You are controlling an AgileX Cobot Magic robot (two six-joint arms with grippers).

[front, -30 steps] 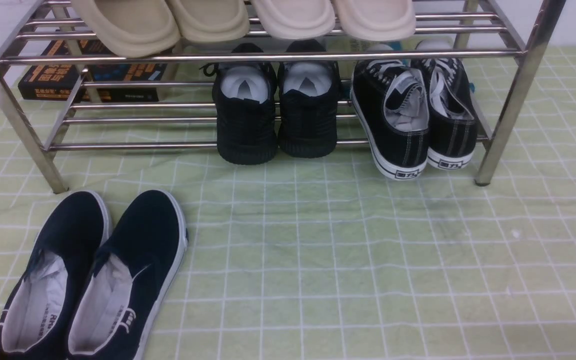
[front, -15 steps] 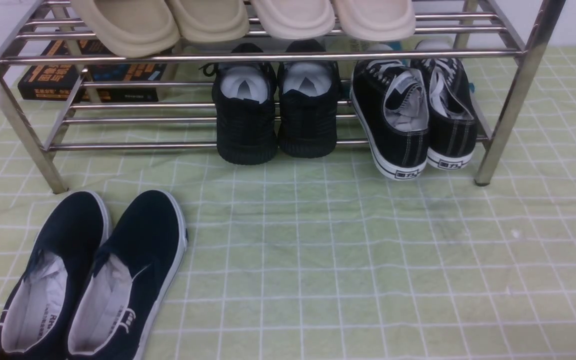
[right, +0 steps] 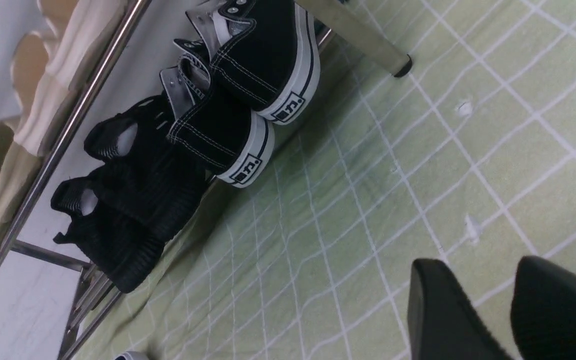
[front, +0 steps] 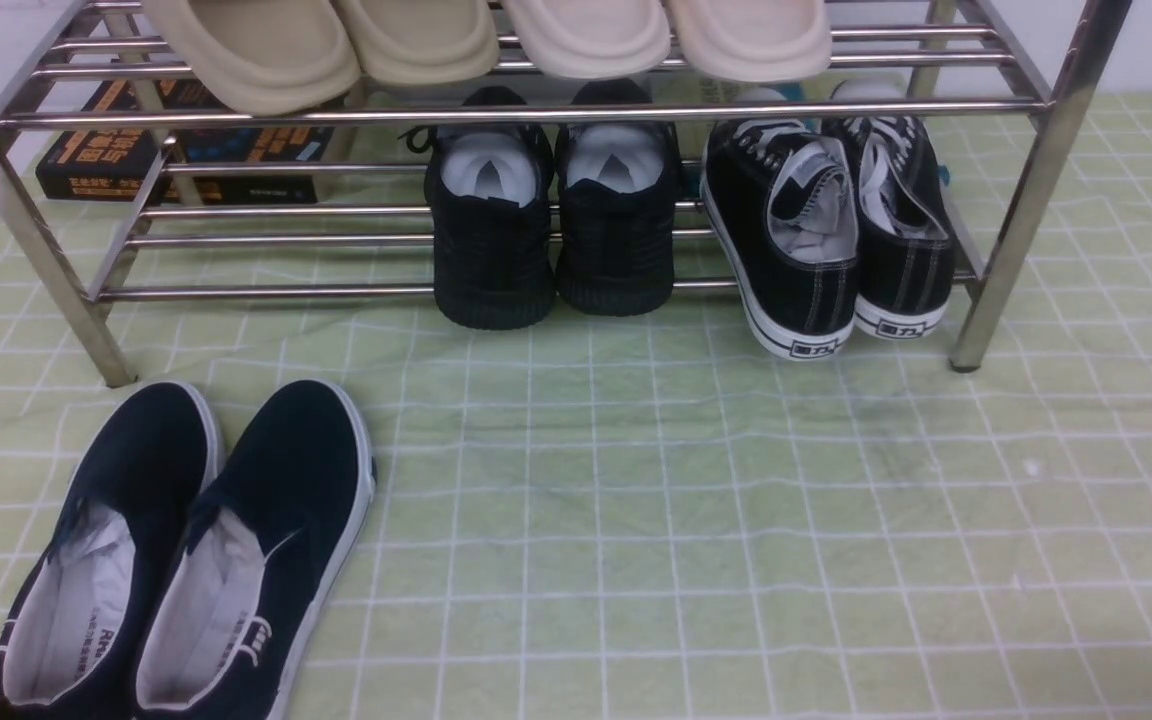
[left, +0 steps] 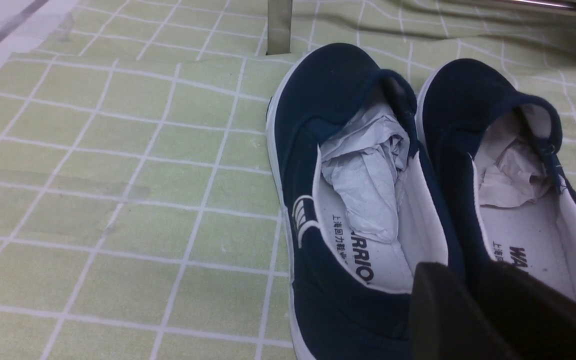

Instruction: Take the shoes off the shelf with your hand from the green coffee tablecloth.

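The lace-up sneakers [front: 826, 240] sit at the right of the lower tier of the shelf [front: 526, 113], knit sneakers [front: 556, 240] just left of them, slippers [front: 486, 40] on the upper tier; slip-ons [front: 196, 540] lie on the tablecloth [front: 736, 520] before its left end.

You have ten shoes in view. Count two black canvas lace-up sneakers with white-edged soles [front: 806, 270], two all-black knit sneakers [front: 492, 250] and two navy laceless slip-ons with white linings [front: 276, 500]. Four pale beige slippers [front: 416, 35] make up the rest. You also have one two-tier shelf of shiny steel tubes [front: 536, 112], one black book with orange lettering [front: 106, 160] and one pale green grid-lined tablecloth [front: 686, 520].
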